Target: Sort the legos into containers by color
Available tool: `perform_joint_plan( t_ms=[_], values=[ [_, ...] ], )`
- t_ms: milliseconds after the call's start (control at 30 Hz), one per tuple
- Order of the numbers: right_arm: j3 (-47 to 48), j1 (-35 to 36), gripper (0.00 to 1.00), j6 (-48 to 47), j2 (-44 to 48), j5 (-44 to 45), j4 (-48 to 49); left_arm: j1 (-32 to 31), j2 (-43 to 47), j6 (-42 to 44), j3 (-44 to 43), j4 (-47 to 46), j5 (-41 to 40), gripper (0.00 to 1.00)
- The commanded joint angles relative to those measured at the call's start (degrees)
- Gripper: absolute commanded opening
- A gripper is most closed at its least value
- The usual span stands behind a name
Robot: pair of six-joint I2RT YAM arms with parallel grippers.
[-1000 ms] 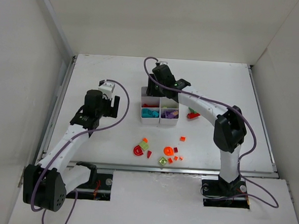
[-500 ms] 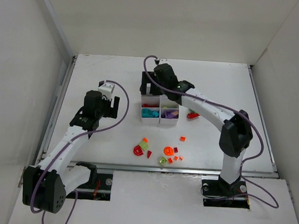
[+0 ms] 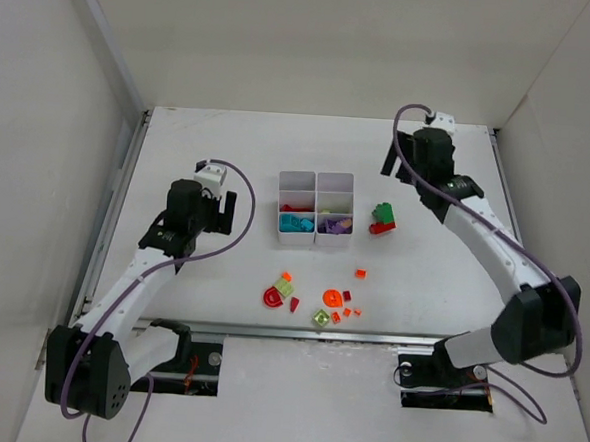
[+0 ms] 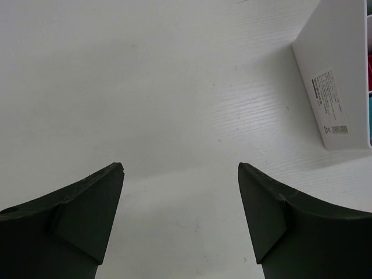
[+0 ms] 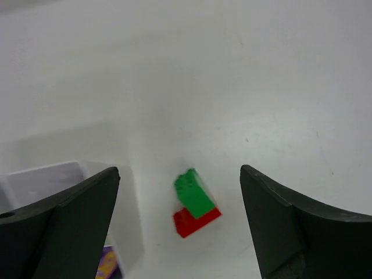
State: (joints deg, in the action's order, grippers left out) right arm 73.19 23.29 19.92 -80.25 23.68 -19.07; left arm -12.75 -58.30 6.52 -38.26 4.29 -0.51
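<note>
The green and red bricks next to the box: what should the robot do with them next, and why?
Probably lower the open right hand onto the green brick, which touches a red brick right of the box. Both lie on the table just ahead, in line with the gap between its fingers, not yet sorted, and the hand holds nothing.

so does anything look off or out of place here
One oddity: right of the containers, a green lego sits on top of a red lego, seemingly stuck together, so two colours are joined. Nothing looks spilled or damaged.
</note>
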Motion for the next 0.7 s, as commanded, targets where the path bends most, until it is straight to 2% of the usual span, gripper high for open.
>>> perform_joint_plan(
  t_ms=[0, 33, 267, 367, 467, 667],
  values=[
    [-4.7, -9.0, 0.89, 1.0, -6.8, -22.2, -8.0, -0.3, -0.5, -1.0, 0.4, -2.2, 0.2, 0.77],
    [-5.9, -10.2, 0.86, 0.1, -7.8, -23.2, -7.2, -0.3, -0.5, -1.0, 0.4, -2.2, 0.2, 0.77],
    [-9.7, -10.2, 0.86, -8.8, -6.9, -24.5, -3.5, 0.3, -1.0, -0.5, -0.1, -2.2, 1.3, 0.77],
    [-10.6, -10.2, 0.85, -9.4, -9.0, -24.5, -3.0, 0.8, -1.0, -0.5, -0.1, -2.2, 1.9, 0.77],
    [-12.0, -10.2, 0.77, -10.8, -10.9, -26.2, -1.9, 1.3, -1.0, -0.5, -0.1, -2.2, 1.9, 0.77],
    [-9.9, -10.2, 0.77, -11.4, -14.6, -24.7, -2.5, 1.3, -1.6, -0.5, -0.1, -2.2, 1.9, 0.77]
  ],
)
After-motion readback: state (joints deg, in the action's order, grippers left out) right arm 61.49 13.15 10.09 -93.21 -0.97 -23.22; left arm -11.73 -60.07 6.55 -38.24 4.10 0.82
